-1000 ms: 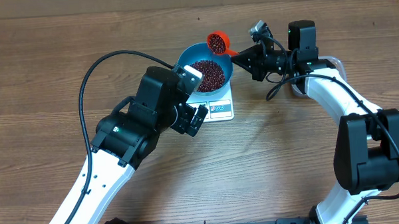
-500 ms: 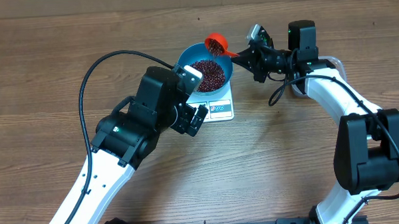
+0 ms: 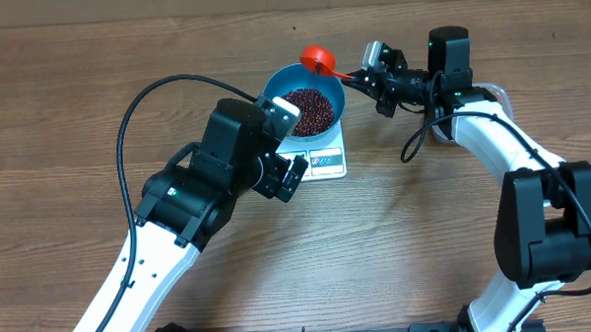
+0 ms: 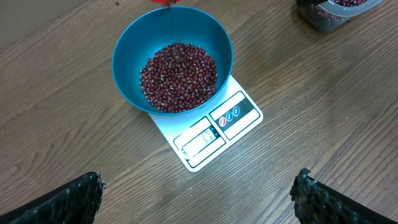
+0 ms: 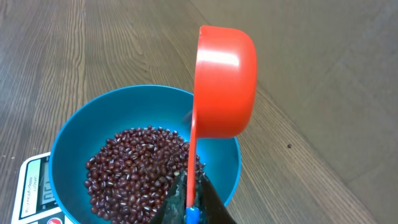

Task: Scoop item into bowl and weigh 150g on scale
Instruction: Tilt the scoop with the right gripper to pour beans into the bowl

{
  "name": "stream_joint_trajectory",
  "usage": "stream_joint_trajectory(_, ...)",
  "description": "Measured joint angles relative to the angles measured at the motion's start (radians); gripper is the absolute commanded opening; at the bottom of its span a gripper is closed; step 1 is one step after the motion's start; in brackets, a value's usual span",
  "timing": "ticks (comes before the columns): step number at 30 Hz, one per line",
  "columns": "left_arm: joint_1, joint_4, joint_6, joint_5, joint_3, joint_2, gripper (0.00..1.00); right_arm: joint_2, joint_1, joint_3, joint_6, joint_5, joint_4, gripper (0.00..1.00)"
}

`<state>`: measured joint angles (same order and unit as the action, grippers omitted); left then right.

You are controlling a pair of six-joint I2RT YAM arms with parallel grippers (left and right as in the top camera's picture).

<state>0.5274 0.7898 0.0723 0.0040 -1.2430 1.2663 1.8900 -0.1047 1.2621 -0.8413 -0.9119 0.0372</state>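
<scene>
The blue bowl (image 3: 335, 98) stands on the white scale (image 3: 327, 162) and holds a heap of dark red-brown beans (image 3: 306, 109). My right gripper (image 3: 368, 77) is shut on the handle of a red scoop (image 3: 319, 58), which is tipped on its side over the bowl's far rim. In the right wrist view the scoop (image 5: 225, 81) shows only its outer back above the bowl (image 5: 71, 143) and beans (image 5: 134, 171); its inside is hidden. My left gripper (image 4: 198, 180) hangs wide open, holding nothing, over bare wood in front of the scale (image 4: 214, 127) and bowl (image 4: 134, 37).
A clear plastic container (image 4: 333, 9) with beans stands right of the scale, beside the right arm (image 3: 492, 144). The left arm (image 3: 193, 194) and its black cable (image 3: 136, 103) lie left of the bowl.
The right wrist has rolled. The scoop, mouth up and full of beans a second ago, now lies tipped on its side over the bowl's far rim. The left arm has not moved.
</scene>
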Motion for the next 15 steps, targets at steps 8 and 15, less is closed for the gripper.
stream_joint_trajectory(8,0.0,0.0,0.0,0.0,0.0,0.0,1.0,0.0,0.0,0.0,-0.043,0.0,-0.027,0.04)
stream_joint_trajectory(15,0.0,0.0,0.0,0.0,0.0,0.0,1.0,0.0,0.0,0.0,-0.05,0.0,-0.019,0.04)
